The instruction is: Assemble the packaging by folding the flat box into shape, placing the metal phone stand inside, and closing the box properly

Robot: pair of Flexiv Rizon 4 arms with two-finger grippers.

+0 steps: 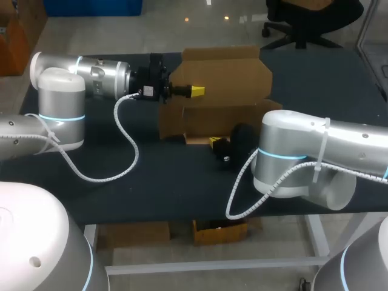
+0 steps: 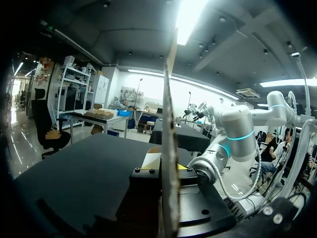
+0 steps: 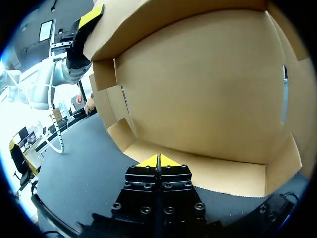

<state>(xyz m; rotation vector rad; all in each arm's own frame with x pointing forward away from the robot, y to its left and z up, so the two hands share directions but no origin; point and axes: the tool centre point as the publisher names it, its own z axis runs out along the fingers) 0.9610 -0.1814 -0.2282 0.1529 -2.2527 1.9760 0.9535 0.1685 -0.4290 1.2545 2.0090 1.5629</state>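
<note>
In the head view, the left gripper (image 1: 193, 91) was closed narrow on a side wall of the cardboard box (image 1: 227, 70), holding it upright with its open face toward the right gripper (image 1: 216, 143); that one sat low, just in front of the opening and close above the table (image 1: 151, 182); the metal phone stand was nowhere to be seen.

In the left wrist view, the box wall (image 2: 169, 148) ran edge-on straight up between the fingers, pinched from both sides; I judged that this hold needed to be square and firm, since any twist would skew the half-formed shell.

In the right wrist view, the right gripper (image 3: 158, 161) had its yellow tips pressed together with nothing between them, resting at the near edge of the bottom flap (image 3: 213, 174); the box's hollow lay directly ahead, and the left gripper's tip (image 3: 91, 15) showed at the far upper edge; the step looked to be shaping the box, with stand and closing not yet done; done well, the closed tips should press evenly along the flap's crease rather than poke the panel, while the other arm braces against the push.
</note>
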